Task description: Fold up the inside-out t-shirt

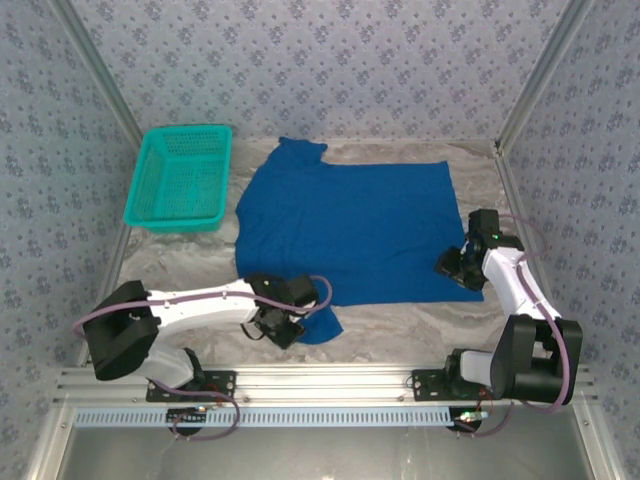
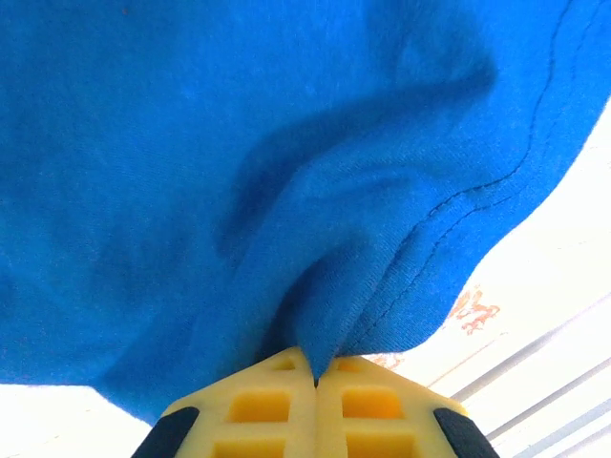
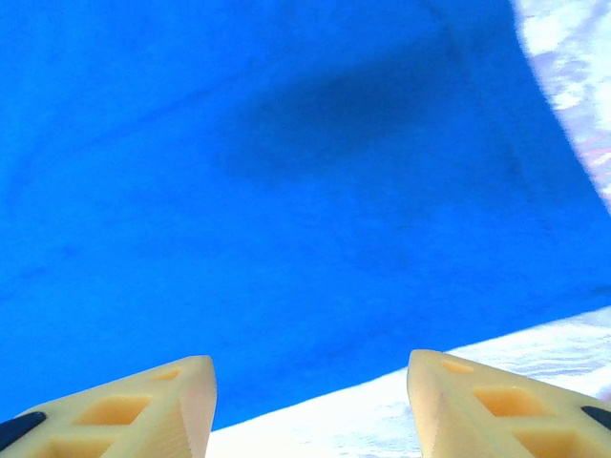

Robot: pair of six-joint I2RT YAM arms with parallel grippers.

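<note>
The royal-blue inside-out t-shirt (image 1: 350, 230) lies spread flat across the middle of the table, one sleeve pointing to the far side and the other at the near left. My left gripper (image 1: 284, 325) is shut on that near sleeve; in the left wrist view its yellow fingers (image 2: 258, 401) pinch a fold of the hemmed t-shirt (image 2: 315, 219). My right gripper (image 1: 460, 268) hovers open at the shirt's near right corner. In the right wrist view its fingertips (image 3: 162, 401) stand wide apart over the edge of the t-shirt (image 3: 286, 191), with nothing between them.
A teal plastic mesh basket (image 1: 180, 178) stands at the back left, beside the shirt. Patterned walls close the table on three sides. A metal rail (image 1: 320, 385) carrying both arm bases runs along the near edge. Bare marbled tabletop (image 1: 400, 320) lies between shirt and rail.
</note>
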